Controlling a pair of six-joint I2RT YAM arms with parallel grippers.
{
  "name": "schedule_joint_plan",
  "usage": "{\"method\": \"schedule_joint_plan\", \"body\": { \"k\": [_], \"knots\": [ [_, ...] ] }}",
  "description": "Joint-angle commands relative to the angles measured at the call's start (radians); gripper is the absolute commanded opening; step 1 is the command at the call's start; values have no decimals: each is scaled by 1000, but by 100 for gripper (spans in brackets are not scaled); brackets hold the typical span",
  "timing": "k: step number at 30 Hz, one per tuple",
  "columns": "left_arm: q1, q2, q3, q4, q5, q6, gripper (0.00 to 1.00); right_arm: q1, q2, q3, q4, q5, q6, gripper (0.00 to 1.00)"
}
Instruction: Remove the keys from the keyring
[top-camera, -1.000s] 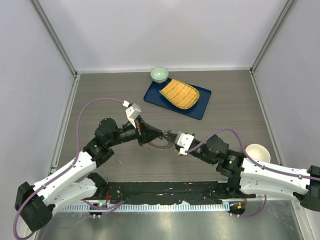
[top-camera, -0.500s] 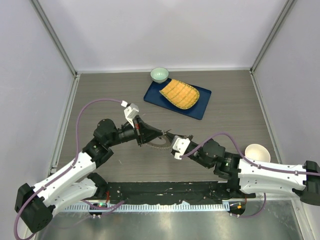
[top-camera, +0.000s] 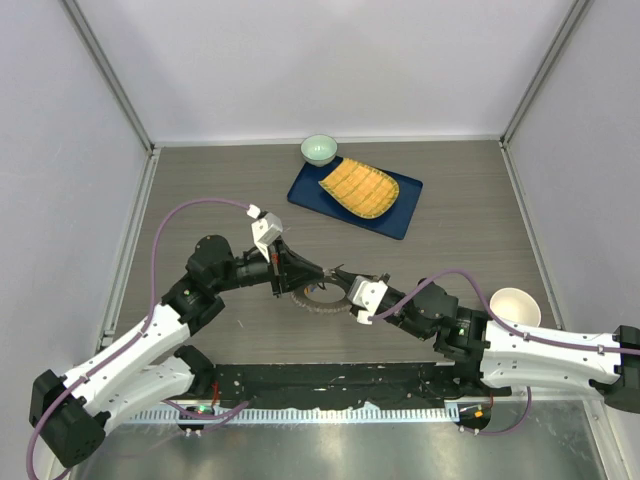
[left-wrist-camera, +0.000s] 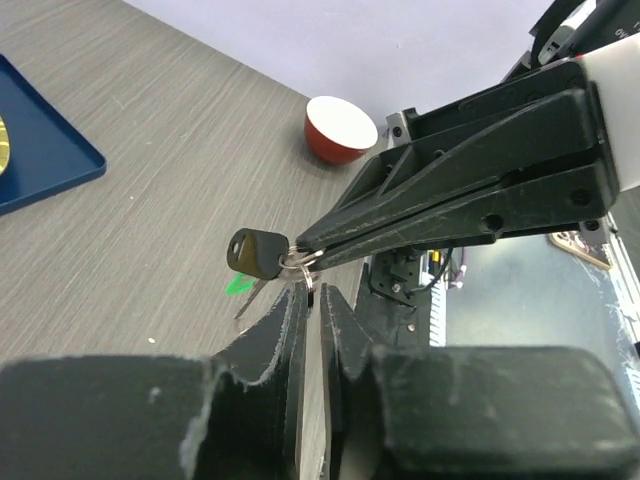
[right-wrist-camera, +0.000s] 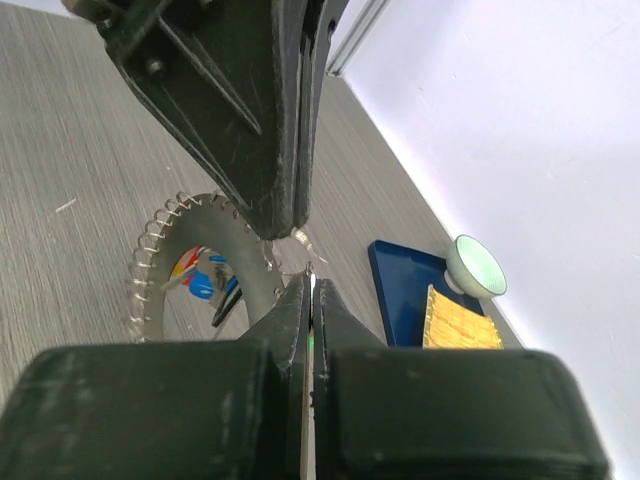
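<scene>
1. My left gripper (left-wrist-camera: 312, 293) is matt black plastic, and its finger edges are rough and ragged.
2. My right gripper (left-wrist-camera: 303, 243) is the same matt black plastic, with smoother faces.
3. The small split ring (left-wrist-camera: 296, 262) at their tips is thin, bright metal.
4. The key (left-wrist-camera: 255, 252) at its nine o'clock has a smooth, faintly shiny black plastic head.
5. The keyring (right-wrist-camera: 148, 255) is silvery, glinting metal.
6. The table (left-wrist-camera: 150, 150) is matt grey woodgrain.
7. The bowl (left-wrist-camera: 340, 128) at one o'clock looks glossy and glazed.

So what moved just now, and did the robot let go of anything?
Both arms shifted slightly, the left one toward the near edge, and the keyring came with them. The left gripper opened slightly and the right gripper stayed pinched shut at the keyring; nothing was let go. The blue tray, green bowl and white cup stayed put.
</scene>
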Motion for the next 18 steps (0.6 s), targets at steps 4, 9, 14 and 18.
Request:
{"method": "schedule_joint_plan", "body": {
  "k": [4, 9, 14, 18],
  "knots": [
    [5, -39, 144, -278, -13, 225, 51, -6, -2, 82, -56, 24, -26, 1],
    [5, -21, 247, -481, -9, 337, 64, -1, 16, 123, -99, 12, -29, 1],
    [4, 36, 333, -616, -18, 471, 64, 14, 21, 137, -108, 13, -34, 1],
    [5, 74, 379, -703, 43, 626, 62, 25, 19, 143, -118, -3, -43, 1]
  ]
}}
